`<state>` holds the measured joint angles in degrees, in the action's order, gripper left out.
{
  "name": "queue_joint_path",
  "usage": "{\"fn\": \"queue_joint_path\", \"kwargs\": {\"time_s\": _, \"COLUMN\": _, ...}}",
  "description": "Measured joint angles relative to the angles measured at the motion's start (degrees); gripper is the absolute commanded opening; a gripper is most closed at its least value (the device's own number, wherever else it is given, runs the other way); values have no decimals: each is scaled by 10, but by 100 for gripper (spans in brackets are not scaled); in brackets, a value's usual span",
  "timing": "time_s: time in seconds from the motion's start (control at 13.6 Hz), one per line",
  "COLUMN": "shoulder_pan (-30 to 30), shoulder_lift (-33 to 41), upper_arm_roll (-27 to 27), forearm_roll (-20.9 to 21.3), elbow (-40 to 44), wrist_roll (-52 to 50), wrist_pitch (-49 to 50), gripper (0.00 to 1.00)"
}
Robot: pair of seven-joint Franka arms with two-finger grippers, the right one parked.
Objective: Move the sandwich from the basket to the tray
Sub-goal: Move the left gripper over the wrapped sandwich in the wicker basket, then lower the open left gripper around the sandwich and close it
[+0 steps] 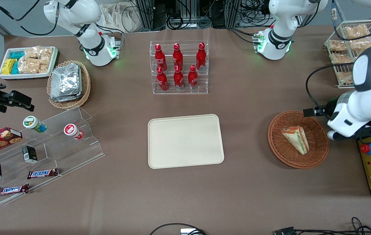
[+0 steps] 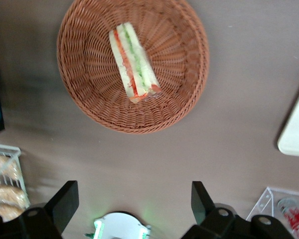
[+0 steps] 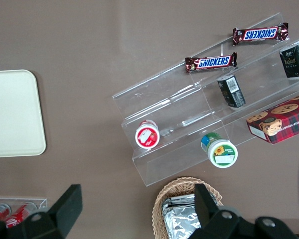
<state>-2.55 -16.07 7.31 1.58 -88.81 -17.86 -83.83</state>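
A brown table (image 1: 244, 182) takes up pretty much the whole front view, and everything else is laid out on it. The working arm (image 1: 364, 94) is seen hanging over the table's edge at its own end, right next to the basket. The tray (image 1: 185, 141) is sat flat in the middle of the table, nothing on it, well apart from the basket. Farther from the front camera than the tray, a clear rack of red bottles (image 1: 179, 67) is stood upright in two rows.

The basket (image 1: 285, 153) is placed toward the working arm's end of the table, and the sandwich (image 1: 296, 139) is still lying inside it, roughly in the middle, on its side with the filling layers showing. In the wrist view the sandwich is seen touching only the woven bottom, with basket rim all around it.

The gripper (image 2: 134, 204) is held up above the bare table just beside the basket, not over the sandwich itself, and its fingers (image 2: 65, 201) are spread wide with nothing between them. Nothing is touched by it.

Toward the parked arm's end, a lighter wicker basket with foil packets (image 1: 68, 83) is found next to a white tray of snack packets (image 1: 28, 62), and a clear stepped stand (image 1: 58, 147) nearer the front camera is loaded with cups, small boxes and chocolate bars (image 1: 42, 173). A wire rack of snack bags (image 1: 351, 49) is stood at the working arm's end.
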Motion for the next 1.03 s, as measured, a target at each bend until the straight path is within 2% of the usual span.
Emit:
{"fn": "queue_joint_path", "kwargs": {"time_s": 0.22, "shoulder_pan": 0, "shoulder_lift": -55, "upper_arm_roll": 1, "forearm_roll": 0, "elbow": 0, "wrist_roll": -111, "wrist_pitch": -4, "gripper": 100}}
{"fn": "queue_joint_path", "kwargs": {"time_s": 0.37, "shoulder_pan": 0, "shoulder_lift": -83, "upper_arm_roll": 1, "forearm_roll": 0, "elbow": 1, "wrist_roll": -146, "wrist_pitch": -8, "gripper": 100}}
{"fn": "queue_joint_path", "kwargs": {"time_s": 0.66, "shoulder_pan": 0, "shoulder_lift": -119, "upper_arm_roll": -6, "forearm_roll": 0, "elbow": 1, "wrist_roll": -157, "wrist_pitch": -36, "gripper": 100}}
{"fn": "queue_joint_path", "kwargs": {"time_s": 1.03, "shoulder_pan": -6, "shoulder_lift": -132, "upper_arm_roll": -57, "forearm_roll": -23, "elbow": 1, "wrist_roll": -134, "wrist_pitch": -63, "gripper": 100}}
